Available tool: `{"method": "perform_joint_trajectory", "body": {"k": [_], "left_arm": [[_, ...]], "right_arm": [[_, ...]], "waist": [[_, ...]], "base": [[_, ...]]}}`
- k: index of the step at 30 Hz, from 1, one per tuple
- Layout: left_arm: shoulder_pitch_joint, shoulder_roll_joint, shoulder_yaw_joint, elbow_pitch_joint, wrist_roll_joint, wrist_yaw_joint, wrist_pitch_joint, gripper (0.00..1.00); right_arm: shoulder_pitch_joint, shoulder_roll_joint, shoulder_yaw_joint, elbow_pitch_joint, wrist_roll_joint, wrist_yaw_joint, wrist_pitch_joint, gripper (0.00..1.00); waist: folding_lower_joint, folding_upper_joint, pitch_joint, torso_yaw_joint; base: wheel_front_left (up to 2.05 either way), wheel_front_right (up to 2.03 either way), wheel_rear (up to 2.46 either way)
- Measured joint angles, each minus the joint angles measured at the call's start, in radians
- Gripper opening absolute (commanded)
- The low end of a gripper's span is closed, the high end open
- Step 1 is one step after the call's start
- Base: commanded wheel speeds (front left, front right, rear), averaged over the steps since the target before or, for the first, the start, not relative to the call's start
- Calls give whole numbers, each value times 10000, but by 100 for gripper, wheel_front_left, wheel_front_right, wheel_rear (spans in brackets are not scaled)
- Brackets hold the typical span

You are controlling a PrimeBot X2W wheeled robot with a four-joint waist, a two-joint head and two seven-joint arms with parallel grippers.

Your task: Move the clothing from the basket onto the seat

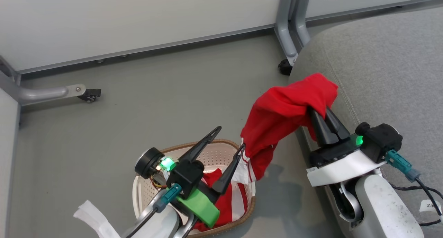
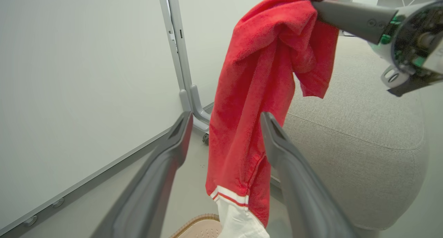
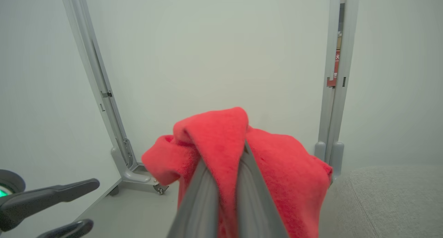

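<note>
Up by the right gripper [image 1: 320, 114], in the head view, a red shirt [image 1: 282, 109] is pinched between the two fingers, which are pressed together on it. The shirt hangs down from them, and its white end dangles over the edge of the basket [image 1: 140, 196]. The grey seat [image 1: 387, 68] is right beside this gripper. The top of the shirt is over the seat's edge but is not lying on it yet. The left gripper [image 1: 232, 137] is above the basket, with its fingers spread wide and nothing in them. Under it, more red and white clothes [image 1: 230, 203] lie in the basket.

From the left wrist view, the shirt hangs just ahead of the spread fingers, with the seat behind it.

From the right wrist view, red cloth is bunched over the tips of the two fingers, and the seat is low on the right.

I think the job is partway done. One shirt is out of the basket and nearly at the seat. It has to go further over the seat and be let go. After that, the clothes in the basket need moving too.
</note>
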Motion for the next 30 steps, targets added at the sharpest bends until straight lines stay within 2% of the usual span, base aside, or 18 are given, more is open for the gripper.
{"method": "perform_joint_trajectory", "body": {"k": [5,15,25,30], "left_arm": [[304,12,282,-125,240,38,-2,100],[280,207,393,-226,581,-226,-2,100],[-157,399,12,-146,723,-391,-2,100],[-469,439,-270,-167,734,-405,-2,100]], "right_arm": [[5,240,-378,-658,96,0,-2,0],[500,420,-573,-1921,119,-2,-2,0],[847,447,-861,-2750,430,0,-2,0],[676,451,-1106,-3062,157,-2,0,0]], "waist": [[0,0,340,-529],[0,0,1068,-1985],[0,0,1767,-3480],[0,0,2190,-3920]], "base": [[0,0,0],[0,0,0],[0,0,0],[0,0,0]]}}
